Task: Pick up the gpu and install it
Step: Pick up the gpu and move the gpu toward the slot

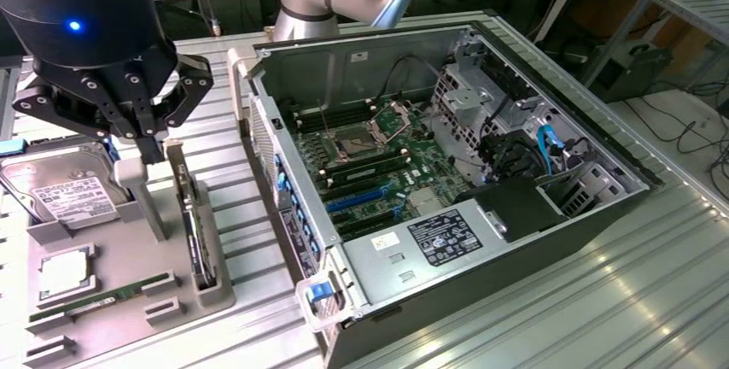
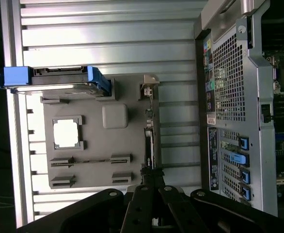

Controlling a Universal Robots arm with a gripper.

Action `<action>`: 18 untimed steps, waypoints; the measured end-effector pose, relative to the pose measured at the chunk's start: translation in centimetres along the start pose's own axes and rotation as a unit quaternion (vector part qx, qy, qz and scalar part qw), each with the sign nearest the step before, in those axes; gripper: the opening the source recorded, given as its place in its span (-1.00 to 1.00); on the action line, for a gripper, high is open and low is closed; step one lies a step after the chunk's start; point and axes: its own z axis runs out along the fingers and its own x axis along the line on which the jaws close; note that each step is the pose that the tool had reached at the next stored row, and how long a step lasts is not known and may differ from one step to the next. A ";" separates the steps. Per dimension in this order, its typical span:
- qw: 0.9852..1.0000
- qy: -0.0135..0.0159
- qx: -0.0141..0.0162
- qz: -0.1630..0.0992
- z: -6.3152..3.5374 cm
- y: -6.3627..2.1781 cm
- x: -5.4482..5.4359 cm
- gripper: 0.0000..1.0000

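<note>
The gpu (image 1: 196, 234) stands on its edge in a slot of the grey holder tray (image 1: 137, 322), its silver bracket end pointing toward the far side. In the wrist view the gpu (image 2: 150, 133) shows edge-on as a thin dark strip. My gripper (image 1: 150, 140) hangs above the middle to near part of the card, a little toward the exterior view's left. Its fingers look drawn together with nothing between them. In the wrist view the gripper (image 2: 151, 178) lines up with the near end of the card.
On the holder tray (image 2: 96, 167) are a silver hard drive (image 1: 63, 185) with blue rails, a square processor (image 1: 63, 271) and a green memory stick (image 1: 102, 298). The open computer case (image 1: 456, 172) with its motherboard and blue slots (image 1: 358, 198) lies to the exterior view's right.
</note>
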 end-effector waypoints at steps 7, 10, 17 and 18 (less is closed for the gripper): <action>1.000 0.000 0.000 0.000 0.00 0.00 0.0 -0.53; 1.000 0.000 0.000 0.000 0.00 0.00 0.0 -0.29; 1.000 0.002 0.001 -0.018 0.81 0.79 0.0 0.33; 1.000 0.003 0.001 -0.024 0.94 0.79 0.0 0.33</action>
